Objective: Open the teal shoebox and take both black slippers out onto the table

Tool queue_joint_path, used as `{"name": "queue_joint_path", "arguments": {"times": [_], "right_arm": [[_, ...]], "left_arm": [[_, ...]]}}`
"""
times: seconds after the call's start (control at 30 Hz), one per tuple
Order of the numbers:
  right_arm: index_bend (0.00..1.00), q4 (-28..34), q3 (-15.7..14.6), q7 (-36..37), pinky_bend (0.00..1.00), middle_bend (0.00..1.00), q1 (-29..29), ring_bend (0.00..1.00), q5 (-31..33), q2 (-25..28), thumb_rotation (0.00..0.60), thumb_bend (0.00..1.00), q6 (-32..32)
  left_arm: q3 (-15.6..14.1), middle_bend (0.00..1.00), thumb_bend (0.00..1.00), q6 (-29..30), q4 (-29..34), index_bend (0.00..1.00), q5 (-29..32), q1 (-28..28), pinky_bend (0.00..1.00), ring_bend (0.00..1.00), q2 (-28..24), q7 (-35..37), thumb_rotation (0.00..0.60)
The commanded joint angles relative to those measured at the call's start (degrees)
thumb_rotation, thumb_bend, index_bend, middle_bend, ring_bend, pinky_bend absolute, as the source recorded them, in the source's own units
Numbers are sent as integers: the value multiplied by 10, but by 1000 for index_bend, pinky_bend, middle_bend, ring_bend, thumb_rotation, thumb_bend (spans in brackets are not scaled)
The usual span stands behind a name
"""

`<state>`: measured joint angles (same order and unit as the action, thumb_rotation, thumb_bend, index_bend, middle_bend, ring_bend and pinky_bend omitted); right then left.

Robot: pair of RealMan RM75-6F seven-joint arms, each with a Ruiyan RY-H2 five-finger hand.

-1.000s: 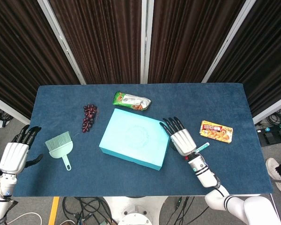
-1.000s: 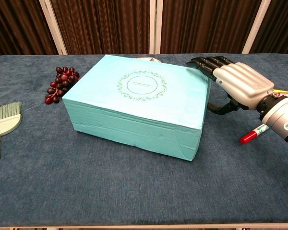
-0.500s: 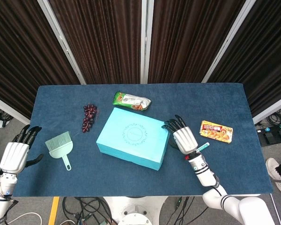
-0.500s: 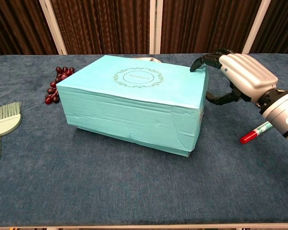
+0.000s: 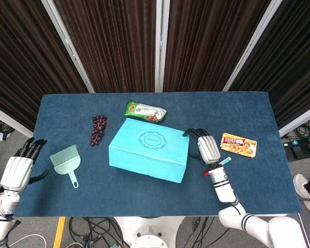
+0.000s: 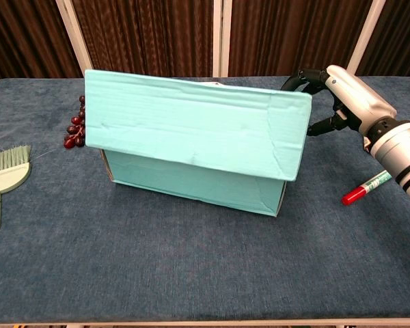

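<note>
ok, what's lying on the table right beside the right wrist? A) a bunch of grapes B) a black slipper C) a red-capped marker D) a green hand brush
C: a marker with a red cap lies on the cloth just below the right hand; the grapes and the brush sit on the far left side, and no slipper is visible.

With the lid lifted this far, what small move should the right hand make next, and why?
Probably carry the lid higher and back. The right hand pinches its right end, yet it still overhangs the teal shoebox, so no slippers are visible or reachable.
</note>
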<state>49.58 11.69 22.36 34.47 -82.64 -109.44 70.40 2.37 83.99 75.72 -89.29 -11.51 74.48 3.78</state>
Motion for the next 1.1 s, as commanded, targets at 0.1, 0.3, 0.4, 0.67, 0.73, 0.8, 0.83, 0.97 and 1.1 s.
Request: {"name": "queue_joint_path", "arguments": {"times": [0.1,0.3,0.4,0.67,0.73,0.8,0.83,0.97,1.1], "right_arm": [[518,135,65,30,277,516,4,356,93,53,600,234,-83],[557,241,103,19,310,544,0,384,164,109,600,233,-132],[568,280,117,15,319,553,-1,393,205,134,600,234,-163],[600,334,170,38,375,581,6,423,356,177,600,232,-248],[602,335,180,40,382,583,10,426,399,185,600,231,-264],[602,334,188,40,383,583,14,423,432,191,600,227,-272],[587,334,190,42,375,582,14,410,442,194,600,218,-278],[326,344,199,60,238,476,11,261,468,213,600,143,-315],[11,345,208,78,18,145,0,12,414,216,600,56,-302]], "left_arm": [[2,120,188,0,4,92,2,-1,282,31,-2,-1,600],[2,120,188,-2,0,92,3,-2,282,31,-3,3,600],[2,120,188,-2,-1,92,3,-2,282,31,-2,6,600],[1,120,189,-3,-3,92,3,-3,282,31,-1,8,600],[1,120,188,-3,-3,92,3,-4,282,32,-2,8,600],[1,120,188,-4,-3,92,3,-4,282,31,-1,7,600],[1,120,188,-5,-3,92,3,-5,282,31,-1,8,600],[1,120,189,-6,-5,92,4,-5,282,31,0,9,600],[0,120,188,-6,-7,92,3,-5,282,31,2,11,600]]}}
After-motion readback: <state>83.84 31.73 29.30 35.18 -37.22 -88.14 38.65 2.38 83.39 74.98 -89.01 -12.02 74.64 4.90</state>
